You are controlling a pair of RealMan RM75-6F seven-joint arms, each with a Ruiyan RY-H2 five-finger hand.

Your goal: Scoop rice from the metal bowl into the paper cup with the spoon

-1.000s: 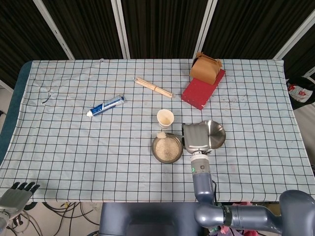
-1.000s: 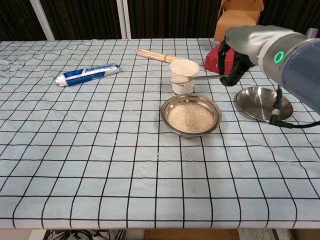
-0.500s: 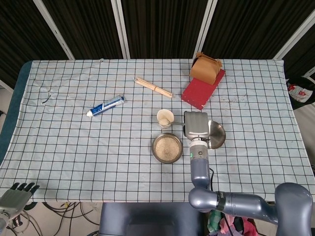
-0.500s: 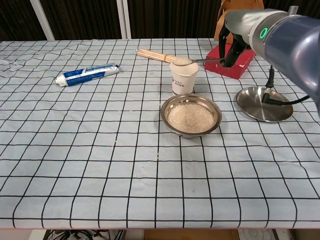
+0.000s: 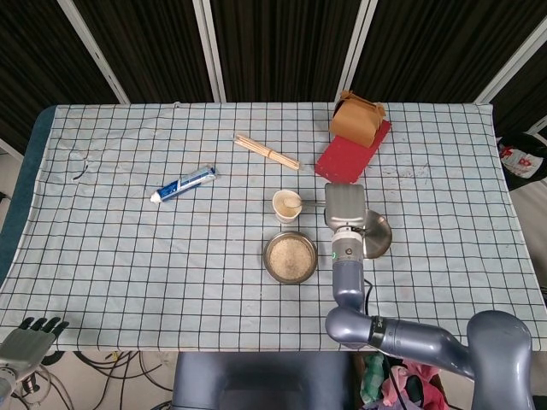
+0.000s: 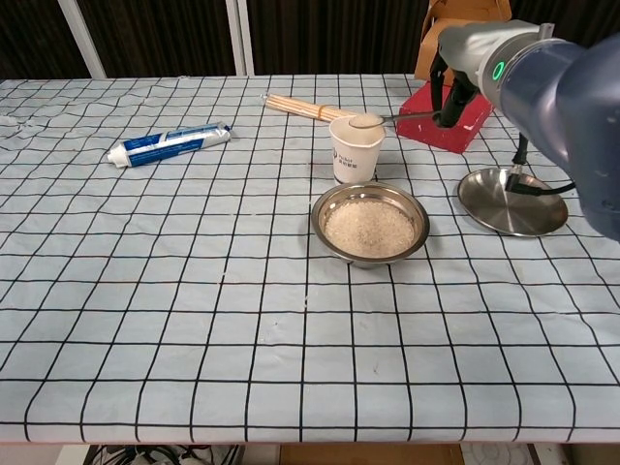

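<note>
One heaped spoon (image 6: 368, 120) is held by the right hand (image 6: 451, 92) just above the paper cup (image 6: 356, 149), near the worktop's middle. Grains could be spilled onto the worktop if it were tipped off-centre. Much rice is left in the metal bowl (image 6: 371, 225). The left hand (image 5: 30, 335) is kept released, off the near-left corner.

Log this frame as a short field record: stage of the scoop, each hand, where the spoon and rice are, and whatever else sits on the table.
stage: loaded spoon held level over the paper cup, rice not yet tipped in
right hand: grips the spoon handle, beyond the empty metal dish
left hand: off the table's near left corner, holding nothing, fingers apart
metal bowl: holds rice, just in front of the cup
other items: toothpaste tube, bundle of sticks, red box with brown carton on it
</note>
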